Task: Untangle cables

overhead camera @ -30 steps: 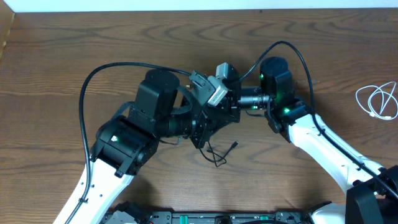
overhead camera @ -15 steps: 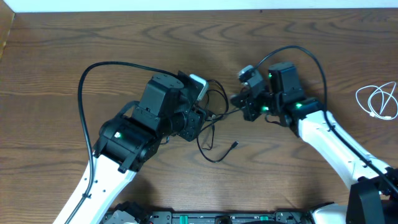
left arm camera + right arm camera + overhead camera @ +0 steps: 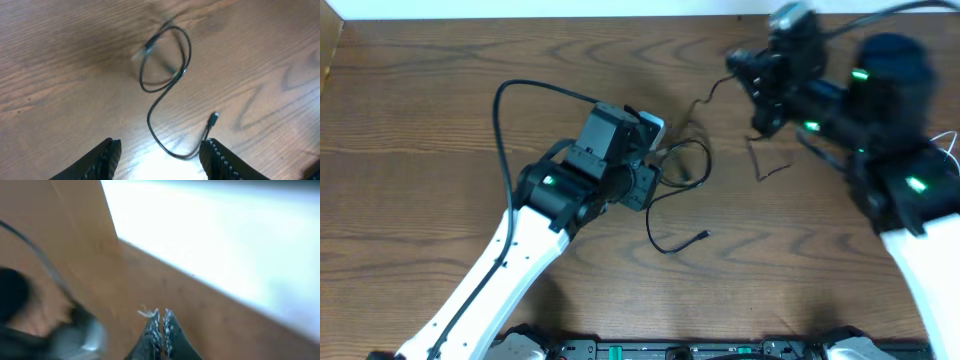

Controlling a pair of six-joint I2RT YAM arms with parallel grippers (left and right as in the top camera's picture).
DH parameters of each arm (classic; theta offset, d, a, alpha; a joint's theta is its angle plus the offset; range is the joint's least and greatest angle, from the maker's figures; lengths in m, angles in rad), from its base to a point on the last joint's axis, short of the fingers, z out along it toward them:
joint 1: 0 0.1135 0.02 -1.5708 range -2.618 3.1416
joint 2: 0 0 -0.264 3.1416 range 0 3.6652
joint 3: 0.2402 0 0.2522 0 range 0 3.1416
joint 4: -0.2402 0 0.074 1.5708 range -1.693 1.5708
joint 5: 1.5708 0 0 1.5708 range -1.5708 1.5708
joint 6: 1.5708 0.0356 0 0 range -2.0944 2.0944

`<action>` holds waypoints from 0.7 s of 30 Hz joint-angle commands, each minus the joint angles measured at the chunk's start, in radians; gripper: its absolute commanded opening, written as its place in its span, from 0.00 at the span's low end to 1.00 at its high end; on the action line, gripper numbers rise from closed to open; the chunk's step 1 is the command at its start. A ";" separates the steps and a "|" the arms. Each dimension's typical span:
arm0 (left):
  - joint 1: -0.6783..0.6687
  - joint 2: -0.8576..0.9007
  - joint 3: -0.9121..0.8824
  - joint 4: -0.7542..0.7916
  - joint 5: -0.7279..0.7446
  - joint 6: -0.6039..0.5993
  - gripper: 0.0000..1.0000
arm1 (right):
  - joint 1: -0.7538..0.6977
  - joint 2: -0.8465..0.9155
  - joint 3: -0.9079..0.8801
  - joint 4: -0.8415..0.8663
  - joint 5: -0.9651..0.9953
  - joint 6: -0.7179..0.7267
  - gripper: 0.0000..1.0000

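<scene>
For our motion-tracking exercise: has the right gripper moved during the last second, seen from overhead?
Yes. The right gripper has moved from mid-table toward the table's far edge, up and rightward in the picture.

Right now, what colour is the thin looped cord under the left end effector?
Thin looped cord: black. Left wrist view.
</scene>
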 commanded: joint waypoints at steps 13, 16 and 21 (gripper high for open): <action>0.000 0.172 0.022 0.055 0.130 -0.084 0.56 | -0.050 -0.058 0.051 -0.009 0.116 0.060 0.01; 0.000 0.199 0.022 0.064 0.185 -0.084 0.56 | -0.050 -0.058 0.051 -0.008 0.173 0.060 0.01; 0.000 0.220 0.022 0.039 0.194 -0.084 0.56 | -0.062 -0.051 0.051 -0.027 0.366 0.052 0.01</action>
